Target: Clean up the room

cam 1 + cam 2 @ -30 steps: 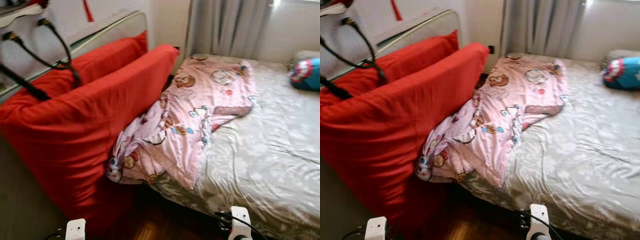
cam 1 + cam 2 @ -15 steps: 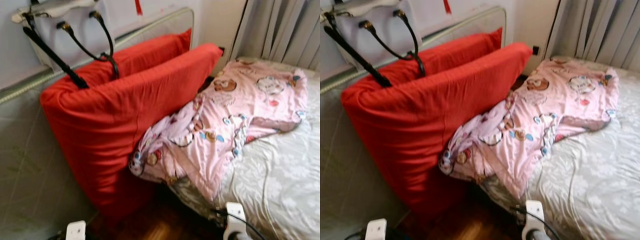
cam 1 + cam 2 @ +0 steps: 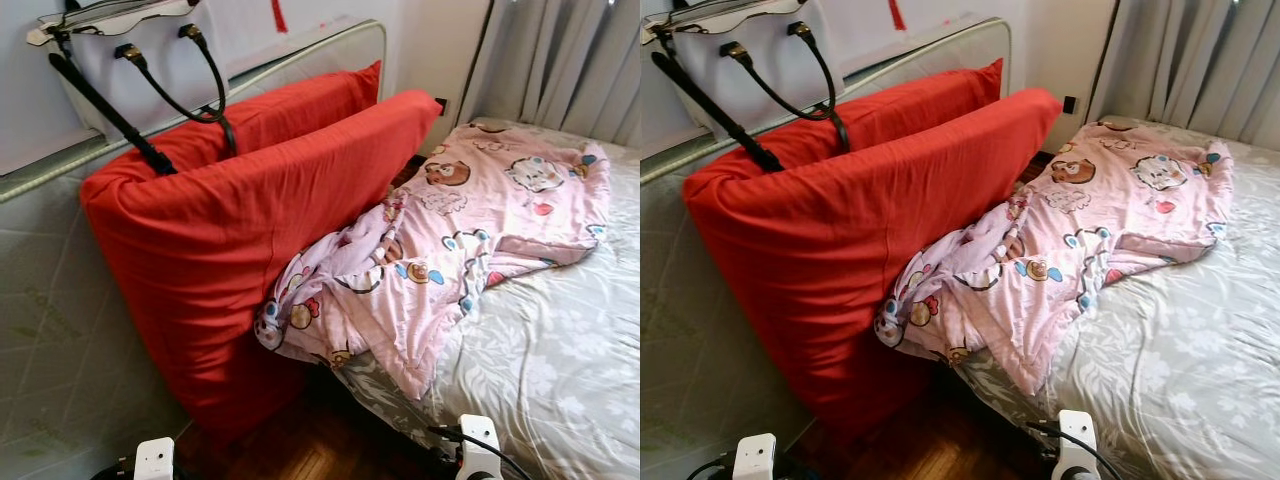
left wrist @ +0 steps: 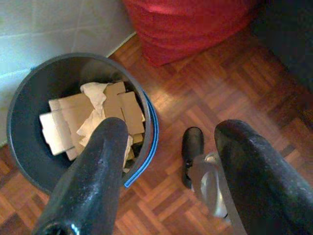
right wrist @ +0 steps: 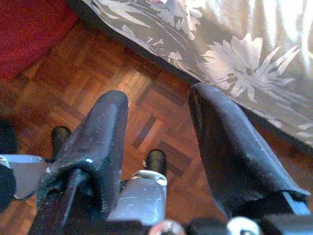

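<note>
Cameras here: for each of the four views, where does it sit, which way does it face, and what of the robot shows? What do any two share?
Left eye view: head, looking down at red cushion, pink blanket, bed.
Right eye view: same scene, shifted sideways.
Left wrist view: faces the floor over the bin; open left gripper, a robot foot.
Right wrist view: faces the parquet floor by the bed edge; open right gripper, feet.
Shared: both wrist views show parquet and red cushion.

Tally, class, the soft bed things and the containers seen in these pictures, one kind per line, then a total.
Red cushion: 1
Pink blanket: 1
White handbag: 1
Grey bin: 1
Total: 4
</note>
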`<state>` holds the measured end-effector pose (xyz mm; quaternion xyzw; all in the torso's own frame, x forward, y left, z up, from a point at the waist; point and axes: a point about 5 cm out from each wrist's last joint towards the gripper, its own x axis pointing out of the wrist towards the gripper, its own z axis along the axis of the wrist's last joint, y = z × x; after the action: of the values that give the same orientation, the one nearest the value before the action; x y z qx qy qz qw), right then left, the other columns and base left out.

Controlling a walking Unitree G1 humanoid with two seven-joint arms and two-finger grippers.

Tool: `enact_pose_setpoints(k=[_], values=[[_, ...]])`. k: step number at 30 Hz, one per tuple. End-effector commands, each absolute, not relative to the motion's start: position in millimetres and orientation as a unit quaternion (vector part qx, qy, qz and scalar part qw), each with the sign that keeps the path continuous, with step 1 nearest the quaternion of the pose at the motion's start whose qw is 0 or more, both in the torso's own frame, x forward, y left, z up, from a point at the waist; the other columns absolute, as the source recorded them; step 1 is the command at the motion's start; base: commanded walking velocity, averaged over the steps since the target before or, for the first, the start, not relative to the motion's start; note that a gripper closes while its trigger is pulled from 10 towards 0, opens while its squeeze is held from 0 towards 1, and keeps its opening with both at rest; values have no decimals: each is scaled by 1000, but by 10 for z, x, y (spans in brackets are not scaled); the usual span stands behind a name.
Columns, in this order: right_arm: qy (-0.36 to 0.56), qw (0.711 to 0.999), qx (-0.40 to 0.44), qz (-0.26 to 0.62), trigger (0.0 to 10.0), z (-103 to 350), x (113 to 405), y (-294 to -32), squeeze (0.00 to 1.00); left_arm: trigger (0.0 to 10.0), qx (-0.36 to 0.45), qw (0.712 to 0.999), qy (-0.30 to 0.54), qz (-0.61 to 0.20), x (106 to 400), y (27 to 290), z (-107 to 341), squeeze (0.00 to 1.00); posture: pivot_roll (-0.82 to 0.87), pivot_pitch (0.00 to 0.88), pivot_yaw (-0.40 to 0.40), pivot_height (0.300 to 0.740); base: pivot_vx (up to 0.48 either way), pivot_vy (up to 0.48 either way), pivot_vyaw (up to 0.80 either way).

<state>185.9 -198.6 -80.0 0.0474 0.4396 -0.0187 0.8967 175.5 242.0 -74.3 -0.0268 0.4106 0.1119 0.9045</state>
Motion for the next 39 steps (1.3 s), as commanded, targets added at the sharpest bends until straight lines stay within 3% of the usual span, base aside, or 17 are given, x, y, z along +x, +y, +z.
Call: enact_pose_setpoints(k=[1,10,39], values=[[432,901,36,-7,10000,-776,1917,-1942,0,10000,-27,898,424,118,1665,2443,-781,0,-19,0,25,740,0,0,800],[432,901,44,-8,10000,-777,1916,-1938,0,10000,-27,898,424,118,1667,2442,-780,0,-19,0,24,740,0,0,770],[430,901,46,-12,10000,-775,1922,-1934,0,10000,-29,898,422,118,1676,2446,-775,0,-22,0,24,740,0,0,0]])
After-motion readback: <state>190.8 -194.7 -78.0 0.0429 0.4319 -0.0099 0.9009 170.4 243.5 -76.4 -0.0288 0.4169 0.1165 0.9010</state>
